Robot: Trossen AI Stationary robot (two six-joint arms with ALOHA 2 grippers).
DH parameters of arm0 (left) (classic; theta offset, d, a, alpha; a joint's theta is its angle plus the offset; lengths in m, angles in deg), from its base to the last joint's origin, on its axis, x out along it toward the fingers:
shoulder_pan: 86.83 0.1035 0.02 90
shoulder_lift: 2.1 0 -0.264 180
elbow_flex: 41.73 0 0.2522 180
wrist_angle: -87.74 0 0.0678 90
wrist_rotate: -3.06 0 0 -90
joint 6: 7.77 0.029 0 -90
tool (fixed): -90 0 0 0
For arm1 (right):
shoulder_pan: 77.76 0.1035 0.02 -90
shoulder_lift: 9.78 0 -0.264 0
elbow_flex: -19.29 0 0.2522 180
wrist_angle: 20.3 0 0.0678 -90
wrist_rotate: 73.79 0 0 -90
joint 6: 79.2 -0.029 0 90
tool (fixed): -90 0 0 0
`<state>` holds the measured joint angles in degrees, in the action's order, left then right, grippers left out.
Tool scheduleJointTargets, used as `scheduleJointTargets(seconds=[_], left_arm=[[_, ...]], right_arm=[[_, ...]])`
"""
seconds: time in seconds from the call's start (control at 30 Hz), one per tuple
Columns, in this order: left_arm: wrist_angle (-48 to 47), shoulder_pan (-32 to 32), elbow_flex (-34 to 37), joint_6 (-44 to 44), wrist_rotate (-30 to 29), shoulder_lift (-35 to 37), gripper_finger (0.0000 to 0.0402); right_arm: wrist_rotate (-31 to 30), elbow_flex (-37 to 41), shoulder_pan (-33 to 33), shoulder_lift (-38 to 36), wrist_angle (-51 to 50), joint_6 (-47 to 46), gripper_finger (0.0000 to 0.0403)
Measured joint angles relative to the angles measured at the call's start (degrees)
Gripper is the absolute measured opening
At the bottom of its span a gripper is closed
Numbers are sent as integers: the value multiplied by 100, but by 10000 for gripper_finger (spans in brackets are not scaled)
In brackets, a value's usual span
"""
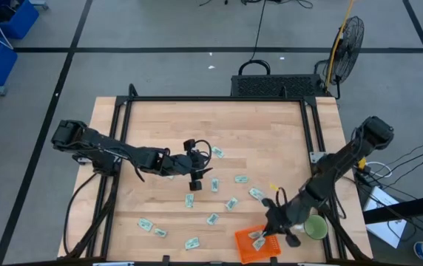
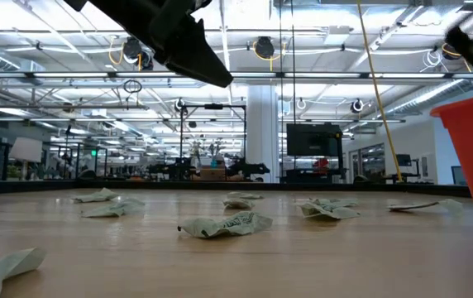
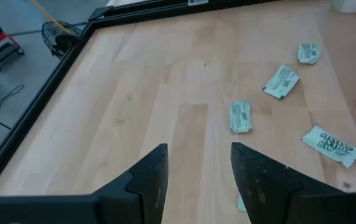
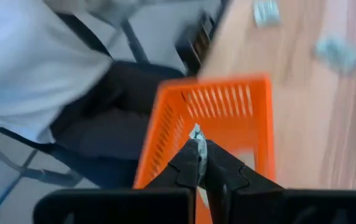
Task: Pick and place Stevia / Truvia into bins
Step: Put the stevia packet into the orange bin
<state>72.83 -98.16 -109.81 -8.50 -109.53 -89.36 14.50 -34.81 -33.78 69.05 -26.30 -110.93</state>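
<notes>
Sachets of pale green-and-white paper (image 1: 234, 202), about eleven, lie beyond the orange mesh basket (image 1: 245, 247); two inside. Left gripper (image 3: 198, 163) gapes; right gripper (image 4: 201, 155) pinches one sachet above the basket, mostly hidden.

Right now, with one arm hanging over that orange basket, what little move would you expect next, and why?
Probably the right gripper opens its jaws. They are pinched on a sachet directly above the orange basket, so letting go should drop it in. The left gripper, jaws open, hovers over loose sachets mid-table.
</notes>
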Motion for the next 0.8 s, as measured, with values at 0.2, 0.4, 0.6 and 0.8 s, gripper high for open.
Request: scheduleJointTargets(seconds=[0.2, 0.4, 0.6, 0.8], left_arm=[[-2, 0, 0, -112, 0, 0, 182], [-3, 9, 0, -120, 0, 0, 182], [-567, 0, 2, -118, 6, 208, 182], [-2263, -2, -33, -1411, 574, 590, 182]], right_arm=[[24, 0, 217, 576, -87, -674, 29], [2, 2, 220, 821, -73, -716, 63], [-6, 2, 146, 423, 44, -433, 86], [-622, 2, 29, -302, 103, 821, 90]])
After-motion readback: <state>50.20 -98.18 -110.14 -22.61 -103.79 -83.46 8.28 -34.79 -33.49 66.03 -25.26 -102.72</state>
